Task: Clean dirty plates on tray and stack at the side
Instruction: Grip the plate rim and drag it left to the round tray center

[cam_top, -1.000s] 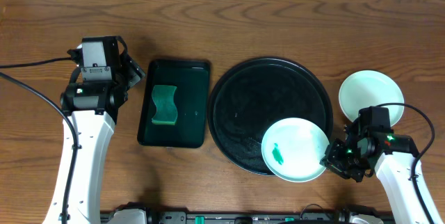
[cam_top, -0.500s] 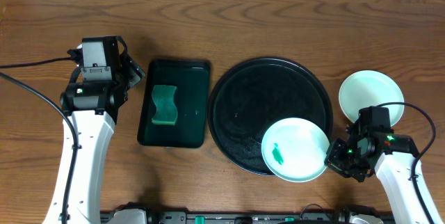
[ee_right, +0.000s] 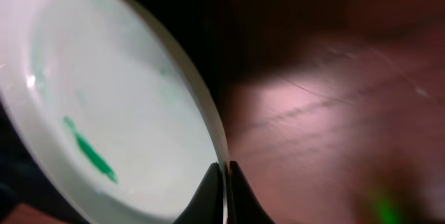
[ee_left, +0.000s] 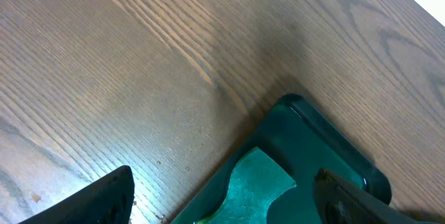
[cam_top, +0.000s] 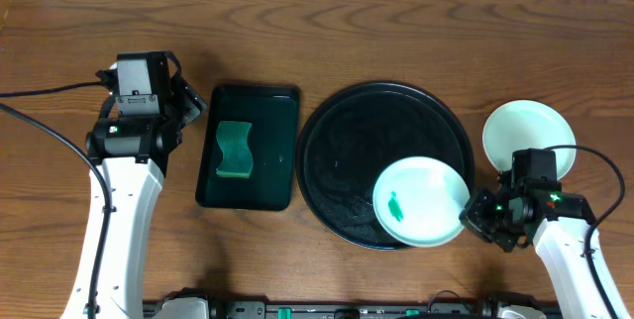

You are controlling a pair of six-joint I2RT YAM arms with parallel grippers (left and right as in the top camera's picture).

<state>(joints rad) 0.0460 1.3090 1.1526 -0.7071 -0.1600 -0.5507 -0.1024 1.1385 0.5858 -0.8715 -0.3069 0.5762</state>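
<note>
Overhead: round black tray (cam_top: 347, 141) is sitting at mid-bench, toward the right edge. A pale smeared plate (cam_top: 421, 200) is lying over the tray's quarter nearest the right arm's base, its outer rim overlapping the tray rim. The right gripper (cam_top: 470, 214) is reaching in from the bench's right side and meeting that rim. From here the fingers are too small to read. Right wrist view is settling it: the right gripper (ee_right: 225, 175) is clenching its two dark fingers (ee_right: 211, 195) on the plate's (ee_right: 118, 113) thin edge, the green smear (ee_right: 90, 156) is showing large, and blurred wood is lying beyond. Only overhead is showing a second plate (cam_top: 528, 136), pale mint, resting on the bench (cam_top: 396, 32) just beside the tray, near the right edge. The left gripper (cam_top: 190, 101) is hanging beside a rectangular tray (cam_top: 272, 151) holding a green sponge (cam_top: 235, 150). Left wrist view is showing its fingers (ee_left: 104, 200) spread wide and grasping nothing, above the tray corner (ee_left: 327, 137) and sponge (ee_left: 257, 182).
</note>
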